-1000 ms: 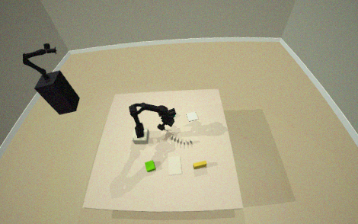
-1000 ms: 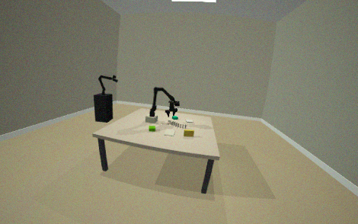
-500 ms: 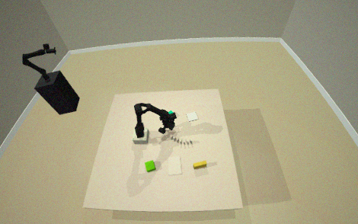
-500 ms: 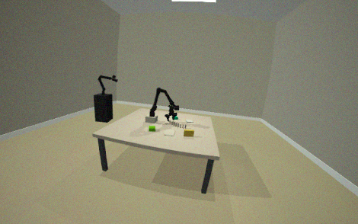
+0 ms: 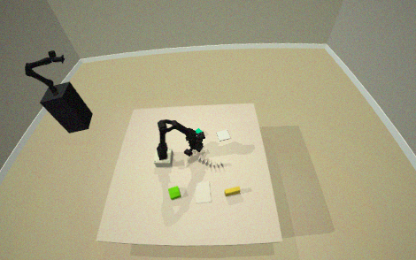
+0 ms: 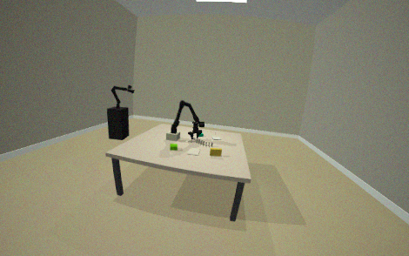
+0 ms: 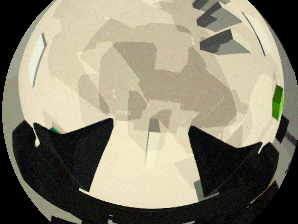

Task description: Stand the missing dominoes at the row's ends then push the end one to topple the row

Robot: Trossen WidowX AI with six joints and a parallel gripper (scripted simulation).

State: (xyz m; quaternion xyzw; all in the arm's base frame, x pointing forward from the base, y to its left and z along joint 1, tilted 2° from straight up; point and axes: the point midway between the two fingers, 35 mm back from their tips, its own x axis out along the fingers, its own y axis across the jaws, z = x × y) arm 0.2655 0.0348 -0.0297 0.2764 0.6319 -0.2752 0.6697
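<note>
The row of several standing dominoes [image 5: 211, 164] [image 6: 204, 143] curves away from the gripper in the top and exterior views. Its nearer dominoes [image 7: 216, 42] show at the upper right of the wrist view. My gripper [image 5: 195, 151] [image 6: 194, 138] [image 7: 152, 127] is open, low over the table beside the near end of the row. A single pale domino [image 7: 154, 125] shows between the spread fingertips in the wrist view, apart from the row and touching neither finger. Whether it lies or stands is hard to tell. The top and exterior views are too small to show it under the gripper.
A teal block [image 5: 198, 131] [image 6: 201, 135] is behind the gripper. One white tile [image 5: 223, 135] [image 6: 216, 138] lies at the back, another [image 5: 203, 193] [image 6: 193, 152] in front. A green block [image 5: 174, 193] [image 6: 173, 147] and yellow block [image 5: 232, 191] [image 6: 216, 151] flank the front tile.
</note>
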